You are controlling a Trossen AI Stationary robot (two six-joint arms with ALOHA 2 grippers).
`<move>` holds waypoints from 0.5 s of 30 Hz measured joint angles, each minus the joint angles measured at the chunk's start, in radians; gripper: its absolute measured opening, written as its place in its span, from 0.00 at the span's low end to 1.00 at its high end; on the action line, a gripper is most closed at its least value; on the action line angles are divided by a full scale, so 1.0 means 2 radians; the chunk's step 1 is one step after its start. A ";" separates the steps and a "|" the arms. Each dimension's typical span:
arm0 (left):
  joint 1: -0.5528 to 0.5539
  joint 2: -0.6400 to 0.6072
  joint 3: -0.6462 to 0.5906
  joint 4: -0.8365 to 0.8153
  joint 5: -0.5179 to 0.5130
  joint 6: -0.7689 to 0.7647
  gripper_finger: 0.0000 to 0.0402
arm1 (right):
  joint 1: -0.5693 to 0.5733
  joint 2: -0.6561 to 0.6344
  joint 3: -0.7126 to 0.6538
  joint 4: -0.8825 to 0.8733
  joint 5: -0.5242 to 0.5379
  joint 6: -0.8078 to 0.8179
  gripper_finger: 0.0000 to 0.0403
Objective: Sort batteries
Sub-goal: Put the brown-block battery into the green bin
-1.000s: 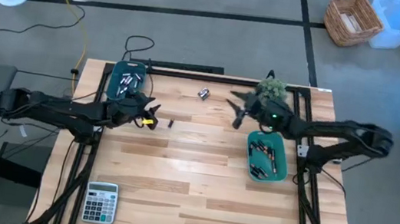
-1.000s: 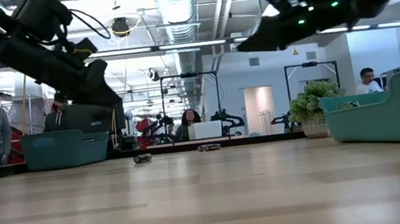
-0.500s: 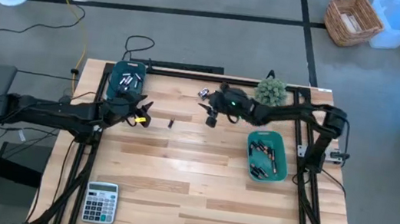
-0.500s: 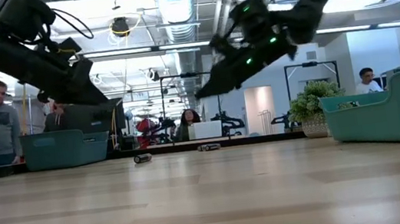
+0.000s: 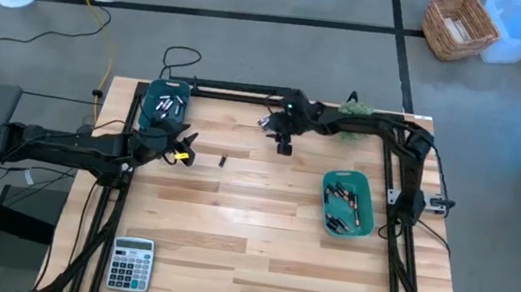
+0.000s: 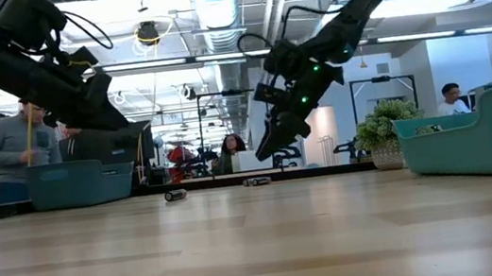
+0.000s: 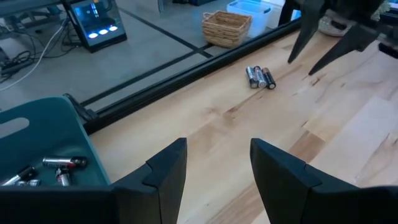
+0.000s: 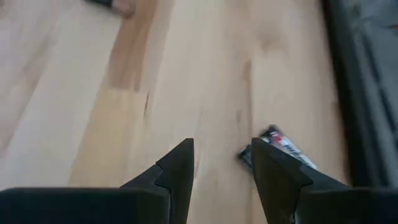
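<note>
A calculator (image 5: pixel 131 262) lies at a corner of the wooden counter (image 5: pixel 256 256); a wicker basket (image 5: pixel 461 26) stands on the floor.

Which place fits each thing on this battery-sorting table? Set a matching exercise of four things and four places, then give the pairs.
Things:
1. calculator
2. wicker basket
3. small plant
4. loose batteries

Places:
A. on the floor beyond the table
B. at the table's near left corner
C. on the bare wood near the far edge, beside the right gripper
D. at the far edge, right of centre

Pairs: 1-B, 2-A, 3-D, 4-C
</note>
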 joint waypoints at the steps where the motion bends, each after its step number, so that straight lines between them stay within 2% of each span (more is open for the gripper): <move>1: 0.000 0.000 0.000 0.000 0.000 0.000 0.42 | 0.000 0.010 0.014 -0.017 -0.001 -0.009 0.42; 8: 0.000 0.000 0.000 0.000 0.000 -0.003 0.42 | 0.002 0.062 0.096 -0.094 -0.002 -0.062 0.42; 15: 0.000 0.000 0.000 0.000 0.000 -0.002 0.42 | -0.011 0.073 0.121 -0.114 0.000 -0.095 0.42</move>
